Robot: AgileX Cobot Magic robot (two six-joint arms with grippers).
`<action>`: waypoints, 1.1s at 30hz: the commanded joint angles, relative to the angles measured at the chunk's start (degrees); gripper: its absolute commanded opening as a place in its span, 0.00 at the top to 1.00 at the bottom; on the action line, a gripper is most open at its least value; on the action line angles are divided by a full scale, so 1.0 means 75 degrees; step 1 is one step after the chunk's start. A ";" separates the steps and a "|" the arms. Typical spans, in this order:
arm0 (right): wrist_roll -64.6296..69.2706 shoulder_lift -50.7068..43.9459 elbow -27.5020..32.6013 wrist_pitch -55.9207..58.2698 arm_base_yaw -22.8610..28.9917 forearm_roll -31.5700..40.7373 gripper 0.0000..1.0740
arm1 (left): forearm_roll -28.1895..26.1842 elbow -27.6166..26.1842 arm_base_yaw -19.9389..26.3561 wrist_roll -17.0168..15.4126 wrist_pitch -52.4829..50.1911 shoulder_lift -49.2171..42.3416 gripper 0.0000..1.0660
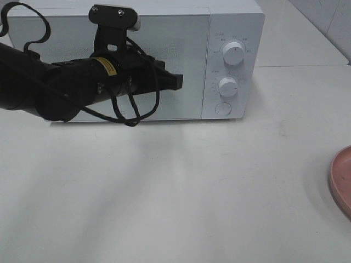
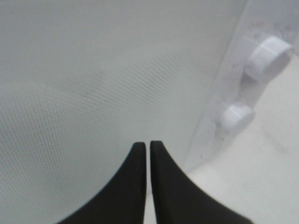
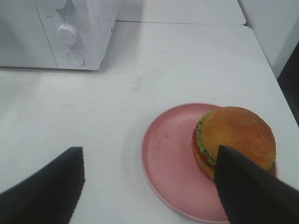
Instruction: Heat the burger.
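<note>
Left gripper (image 2: pixel 148 145) fingers pressed together, nothing btwn them, tips just in front of the microwave (image 1: pixel 230 22) door (image 1: pixel 164 60), near the door's edge by the control panel. Right gripper (image 3: pixel 149 186) fingers spread wide, holding nothing, hanging above the table (image 3: pixel 187 65) well out from the microwave front.

Burger (image 3: pixel 236 140) sits on the pink plate (image 3: pixel 168 163), toward the plate side farther from the microwave. One right finger (image 3: pixel 252 186) covers part of the bun in the wrist view; can't tell if it touches. Only the plate rim (image 1: pixel 341 181) shows in the high view, far out from the microwave's knob side.

Door looks shut, so step in hand is prob opening it w/ the left arm. No handle visible; the round button (image 1: pixel 222 108) under the two knobs (image 1: pixel 233 53) on the panel is likely the release, but can't be sure.

To do it well:
- keep left fingers closed, use as one blunt tip
- if button: press square on, short push, don't slide up onto the lower knob (image 1: pixel 227 86)
- if pulling the door edge instead: hook at the seam next to the panel, swing outward slowly
- microwave may shift back when pushed; go gentle
- keep right arm clear of the door's swing, wait over the plate
- burger is tall & layered, so grip low across the bun sides later, not the top only
</note>
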 commanded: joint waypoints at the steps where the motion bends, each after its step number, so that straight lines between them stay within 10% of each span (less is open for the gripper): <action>1: -0.0076 -0.0214 0.0023 -0.0023 -0.0038 0.0000 0.30 | -0.0053 0.0397 -0.0107 -0.0092 0.1329 -0.0565 0.54; 3: -0.0076 -0.0214 0.0023 -0.0023 -0.0038 0.0000 0.30 | -0.0053 0.0443 -0.0107 -0.0153 0.1688 -0.0649 0.36; 4: -0.0076 -0.0214 0.0023 -0.0023 -0.0038 0.0000 0.30 | -0.0061 0.0497 -0.0084 -0.0214 0.2406 -0.0848 0.06; 22: -0.0076 -0.0214 0.0023 -0.0023 -0.0038 0.0000 0.30 | 0.0588 0.0497 0.0099 -0.0199 0.8953 -0.2934 0.08; 33: -0.0076 -0.0214 0.0023 -0.0023 -0.0038 0.0000 0.30 | 0.0527 0.0497 0.2506 0.0260 1.1154 -0.4408 0.08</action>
